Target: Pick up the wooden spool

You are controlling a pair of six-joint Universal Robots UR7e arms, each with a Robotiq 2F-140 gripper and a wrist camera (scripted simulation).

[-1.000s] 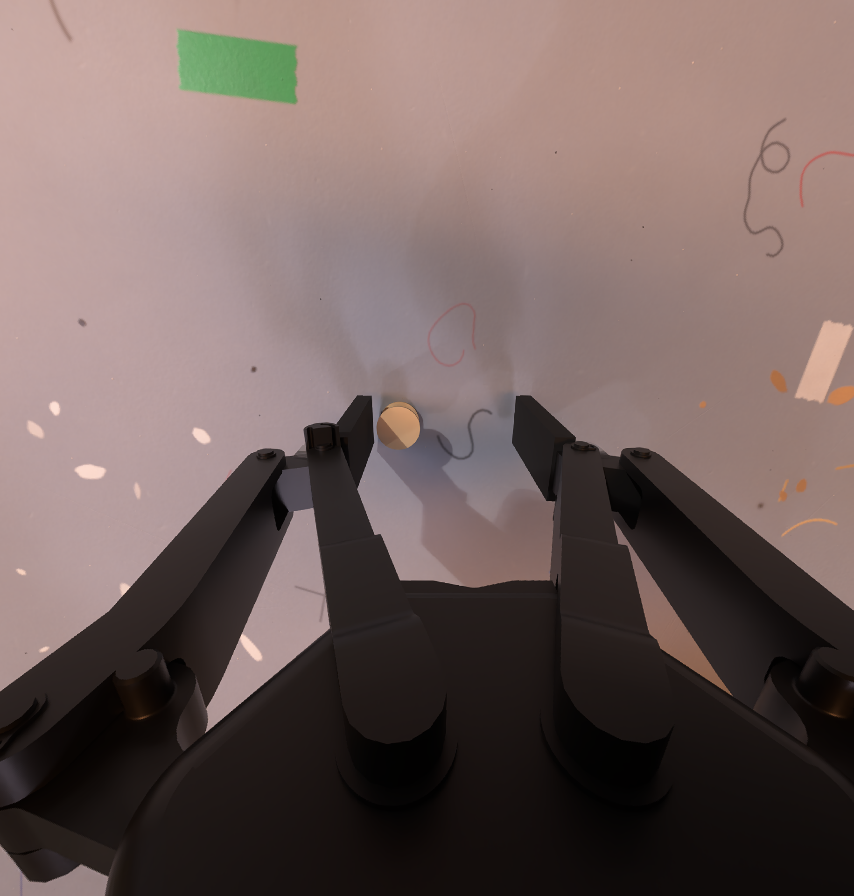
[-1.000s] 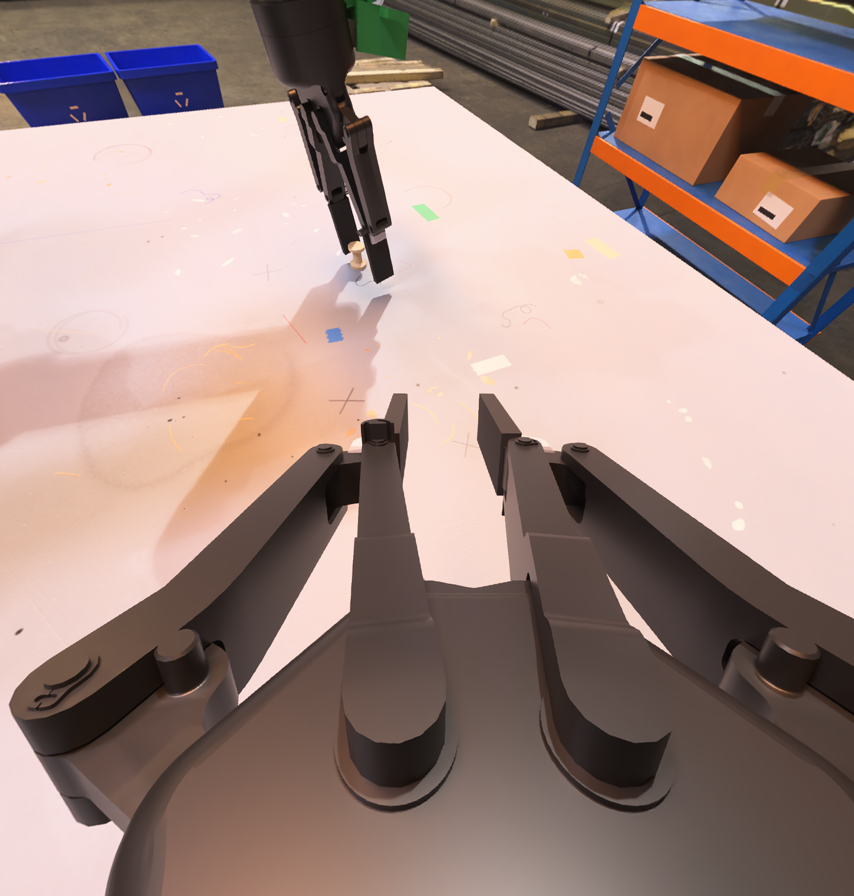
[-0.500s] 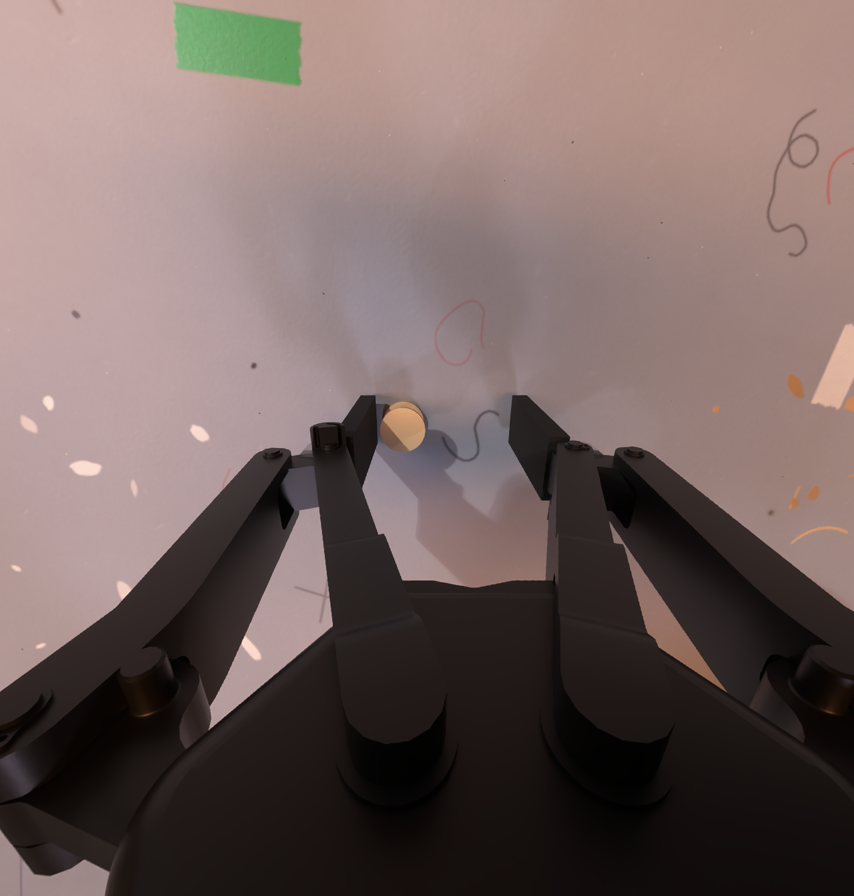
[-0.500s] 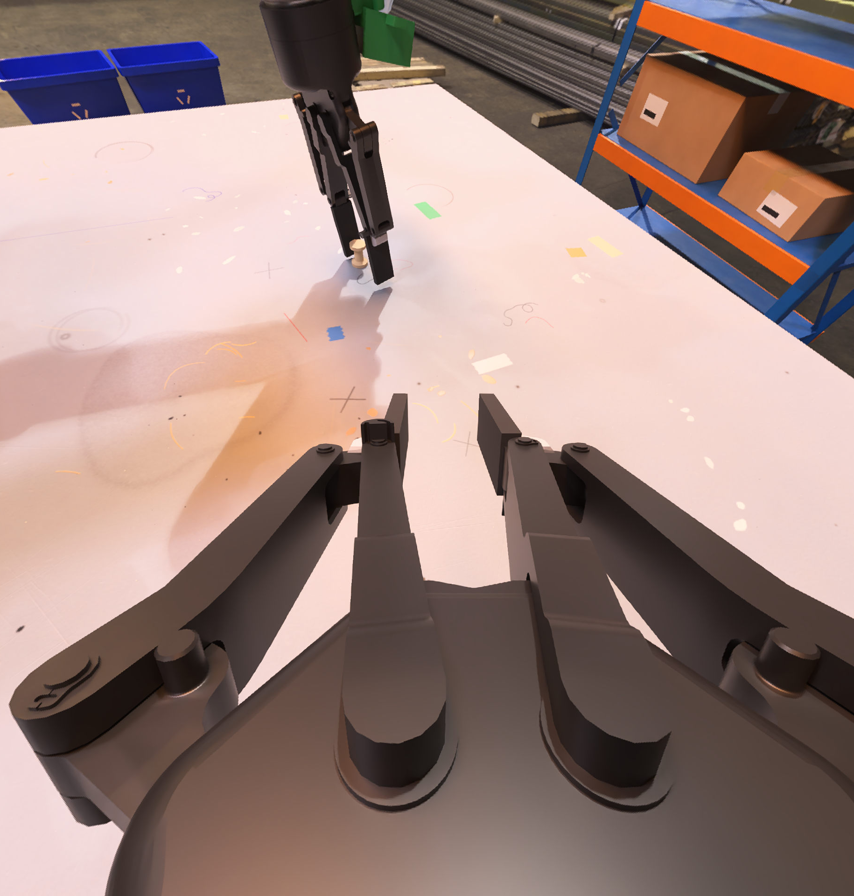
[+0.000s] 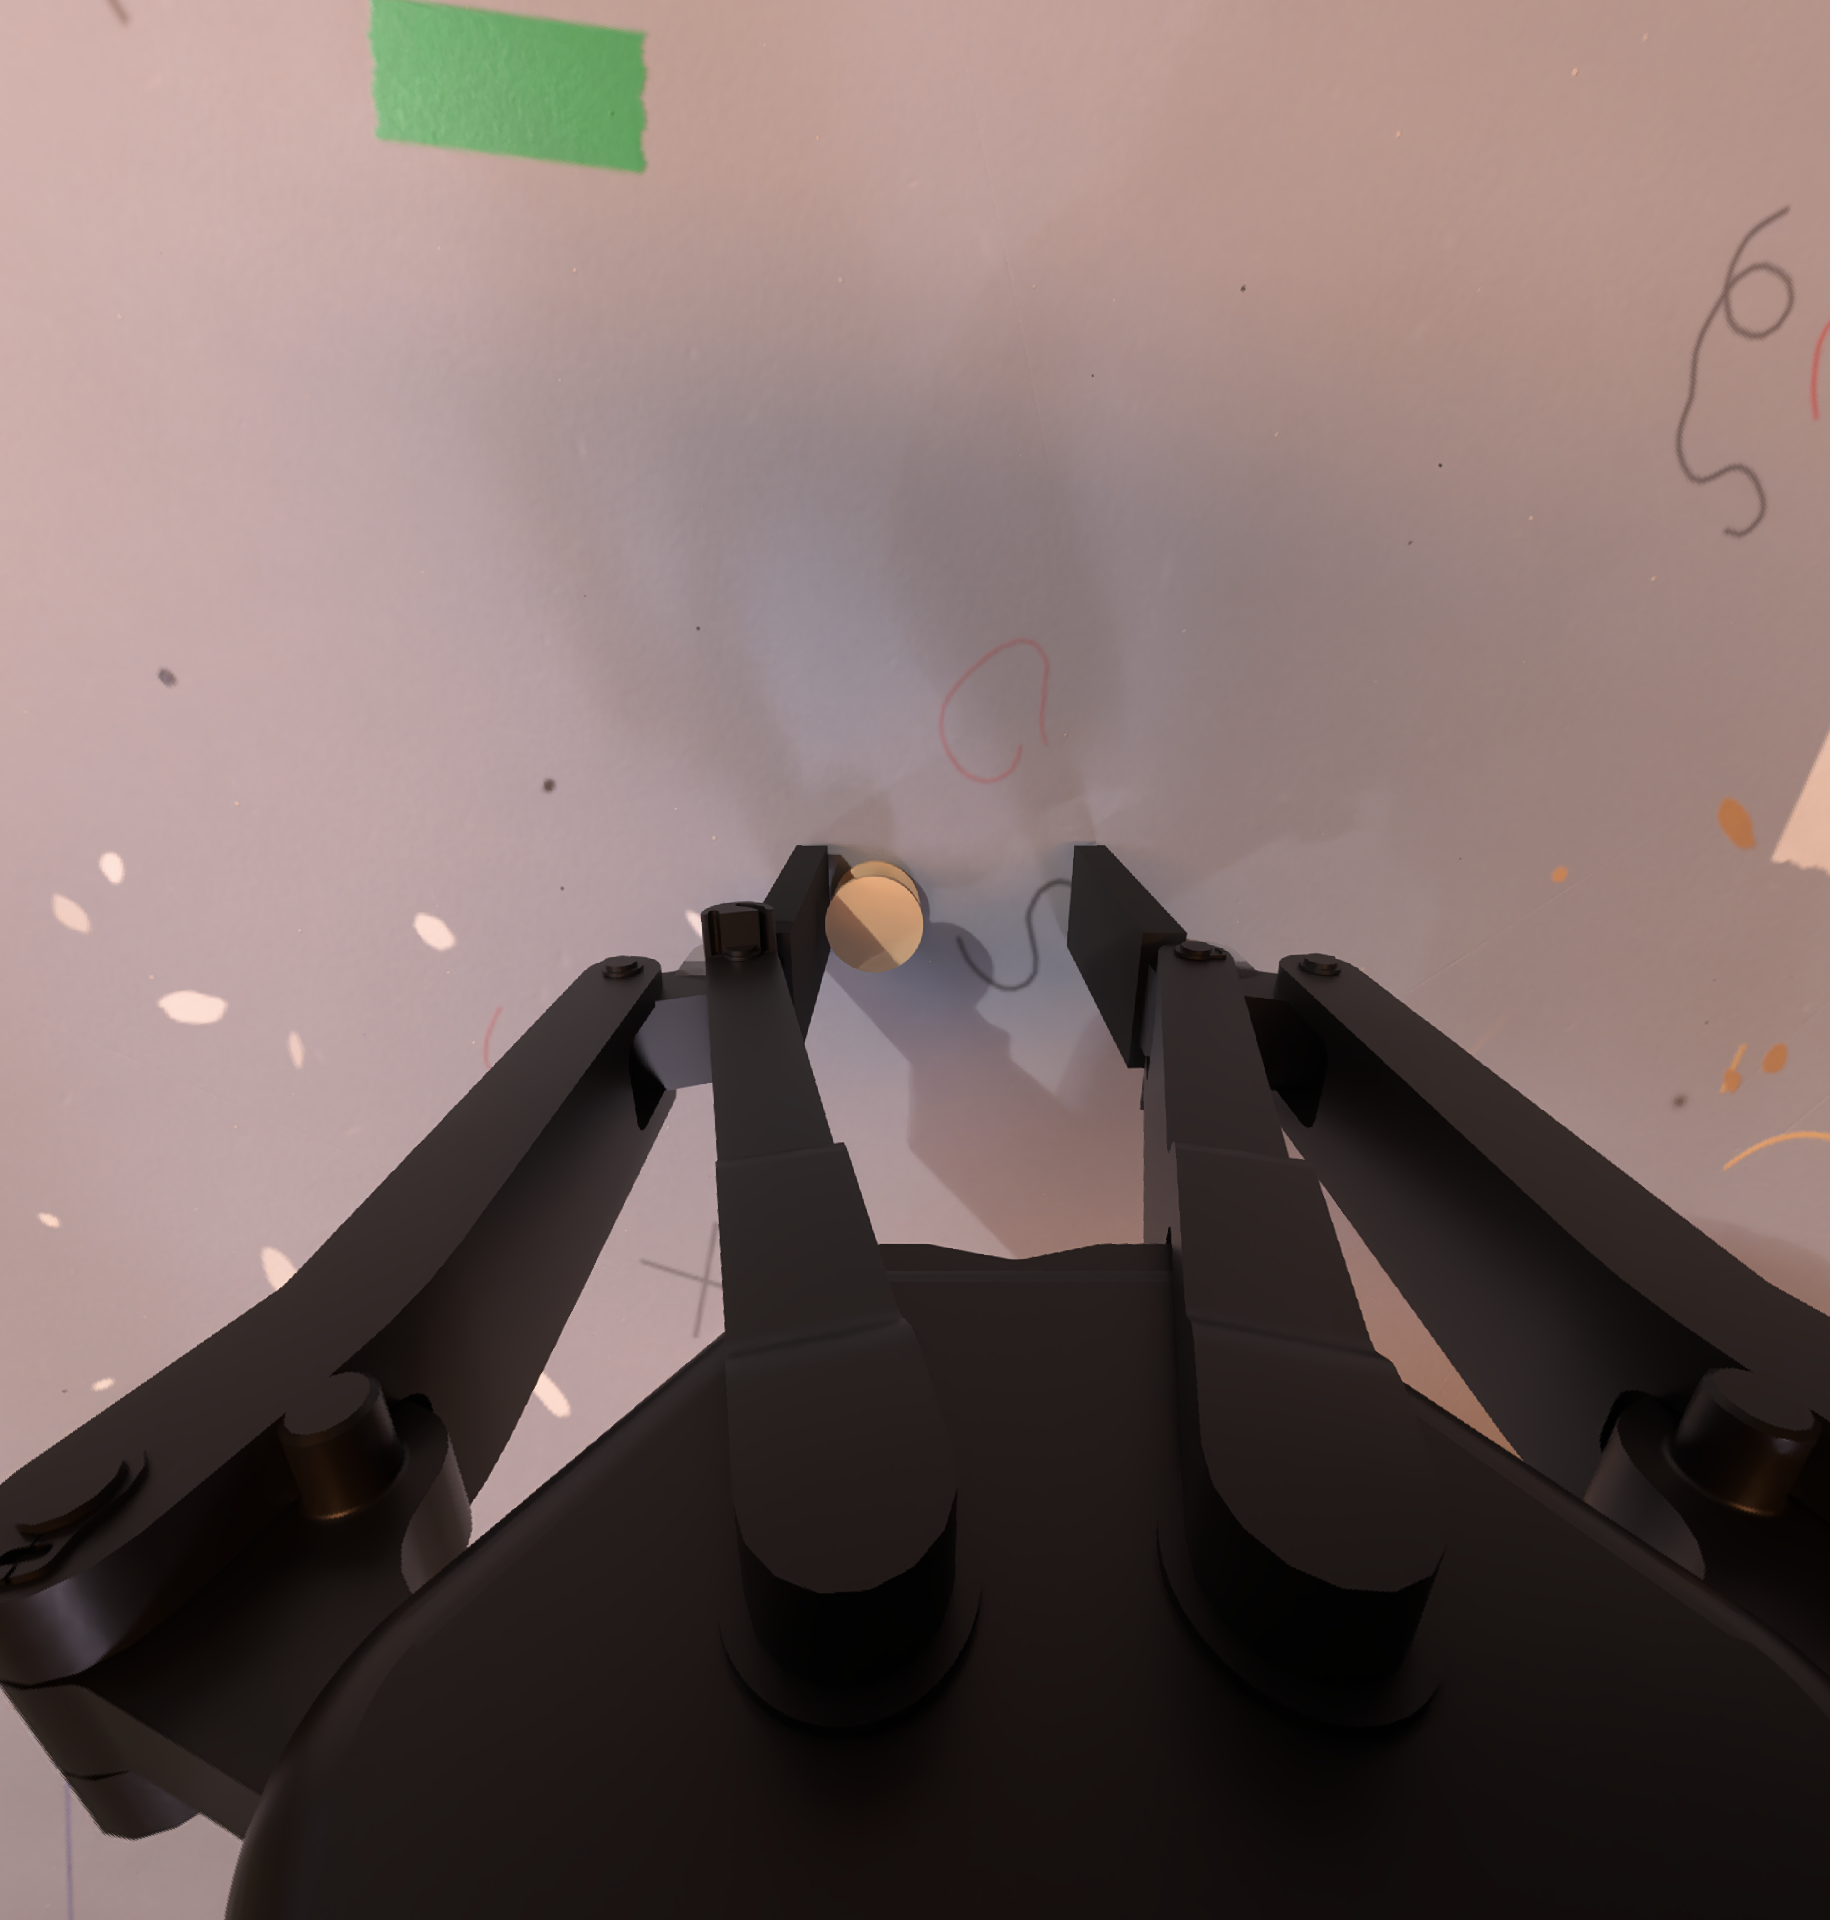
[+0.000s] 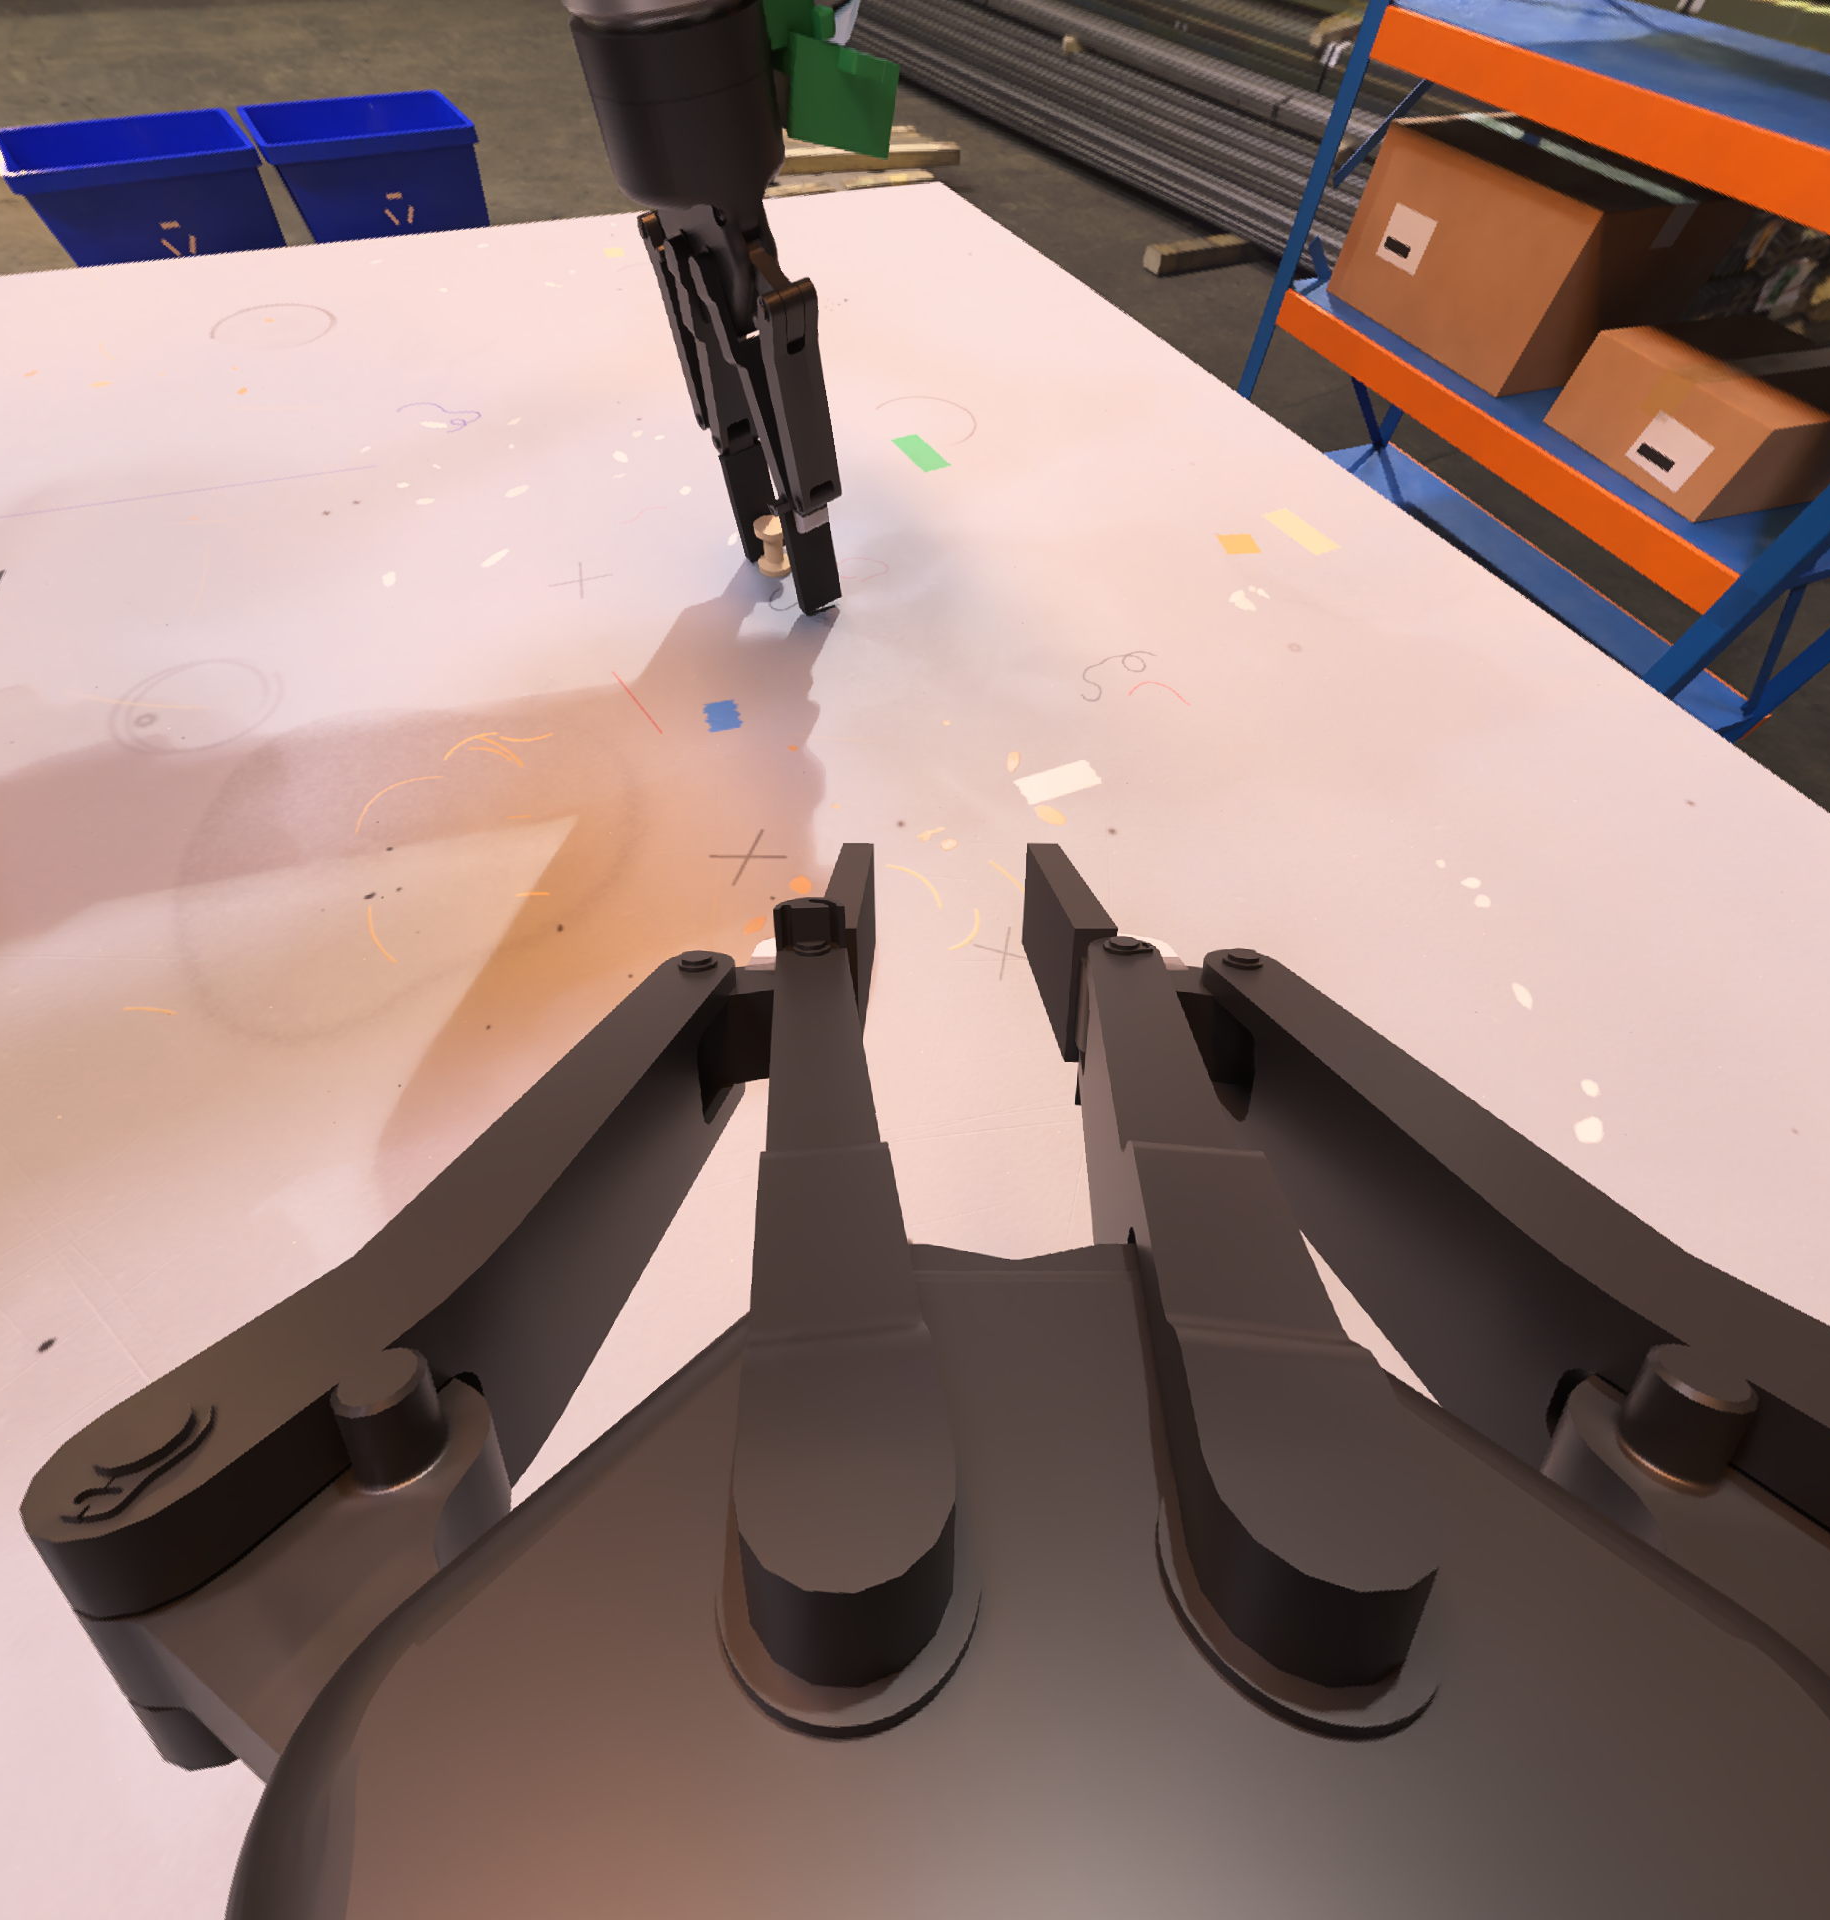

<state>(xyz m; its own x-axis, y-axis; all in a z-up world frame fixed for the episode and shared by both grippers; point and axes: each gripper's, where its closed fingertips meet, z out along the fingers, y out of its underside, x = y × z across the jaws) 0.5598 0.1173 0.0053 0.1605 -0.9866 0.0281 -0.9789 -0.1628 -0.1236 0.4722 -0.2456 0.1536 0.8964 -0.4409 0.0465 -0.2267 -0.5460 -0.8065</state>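
The small wooden spool [image 5: 873, 916] stands upright on the white table [image 5: 1306, 312]. My left gripper [image 5: 947, 904] points straight down over it, jaws open, fingertips at table height. The spool sits between the fingers, close against the left finger [image 5: 802, 904], with a wide gap to the right finger [image 5: 1108, 914]. In the right wrist view the spool [image 6: 772, 545] shows beside the left gripper [image 6: 802, 577]. My right gripper [image 6: 947, 883] is open and empty, hovering above the table nearer the front.
A green tape patch [image 5: 508, 83] lies beyond the spool. Two blue bins [image 6: 236, 171] stand past the table's far edge. A blue and orange shelf with cardboard boxes [image 6: 1576, 270] stands to the right. Tape scraps and scribbles mark the table.
My left gripper has closed in a little, its right finger nearer the spool, and the table marks have drifted right in its view. The right gripper has hardly moved.
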